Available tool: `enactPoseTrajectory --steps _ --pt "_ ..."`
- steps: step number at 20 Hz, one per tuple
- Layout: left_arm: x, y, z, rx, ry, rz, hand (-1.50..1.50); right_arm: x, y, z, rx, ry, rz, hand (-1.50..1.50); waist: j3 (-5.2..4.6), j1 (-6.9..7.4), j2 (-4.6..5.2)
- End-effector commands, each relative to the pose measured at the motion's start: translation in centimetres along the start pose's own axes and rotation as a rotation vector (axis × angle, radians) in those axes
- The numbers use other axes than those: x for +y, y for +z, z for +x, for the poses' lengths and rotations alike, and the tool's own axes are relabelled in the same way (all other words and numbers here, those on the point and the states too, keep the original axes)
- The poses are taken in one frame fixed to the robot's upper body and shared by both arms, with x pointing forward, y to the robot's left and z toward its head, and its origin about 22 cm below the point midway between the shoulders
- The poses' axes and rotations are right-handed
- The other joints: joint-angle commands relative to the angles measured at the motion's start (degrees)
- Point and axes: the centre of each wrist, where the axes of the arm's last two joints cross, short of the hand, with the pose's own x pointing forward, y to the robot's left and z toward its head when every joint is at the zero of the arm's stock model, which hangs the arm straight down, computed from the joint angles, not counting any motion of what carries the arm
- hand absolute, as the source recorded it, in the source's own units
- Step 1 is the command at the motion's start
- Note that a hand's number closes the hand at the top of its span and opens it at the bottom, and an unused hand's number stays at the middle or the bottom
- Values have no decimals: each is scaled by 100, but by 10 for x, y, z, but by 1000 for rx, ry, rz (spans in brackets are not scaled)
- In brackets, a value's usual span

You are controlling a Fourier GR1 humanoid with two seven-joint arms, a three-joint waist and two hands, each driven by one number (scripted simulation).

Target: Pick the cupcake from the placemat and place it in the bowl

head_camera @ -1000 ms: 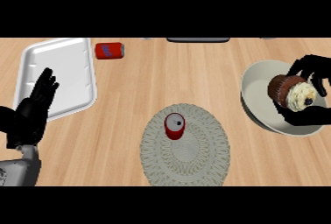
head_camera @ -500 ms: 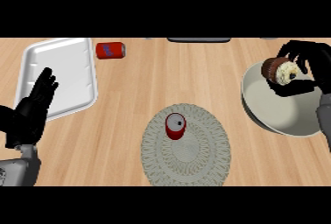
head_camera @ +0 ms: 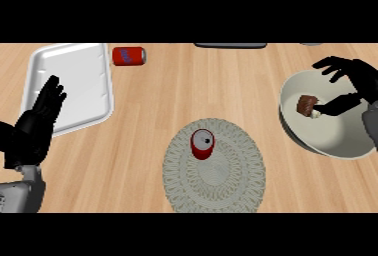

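One cupcake (head_camera: 306, 105) lies in the bowl (head_camera: 332, 145), just touching my right hand's (head_camera: 354, 80) spread fingers (head_camera: 334, 106).

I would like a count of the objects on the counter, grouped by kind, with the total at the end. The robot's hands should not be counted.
Red cans: 2 (one upright on the placemat, one lying near the tray)
Placemat: 1
White tray: 1
Bowl: 1
Cupcake, in the bowl: 1
Total: 6
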Motion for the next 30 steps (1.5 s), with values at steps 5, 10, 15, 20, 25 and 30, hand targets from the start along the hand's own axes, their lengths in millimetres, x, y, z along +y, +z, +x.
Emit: enactPoseTrajectory --steps 5,10,15,20,25,30 --pt "-12 -1 -8 20 16 19 0 -3 0 -29 -137 -475 -65 -150 5 -165 -25" --pt "10 1 -8 13 -1 13 0 -24 2 -46 -150 -839 -236 -150 7 -87 -22" --pt "-1 -5 -1 13 -2 7 0 -83 45 -108 -101 -904 -209 -150 9 -27 22" --pt "-2 -2 -4 3 19 7 0 -91 109 -168 -77 -902 -184 -150 22 1 57" --pt "-9 -2 -5 -17 14 6 0 -91 136 -188 -110 -1010 -137 -150 34 8 57" --pt "-10 -9 -1 -12 12 -6 0 -113 141 -185 -187 -1004 -140 -150 36 -14 52"
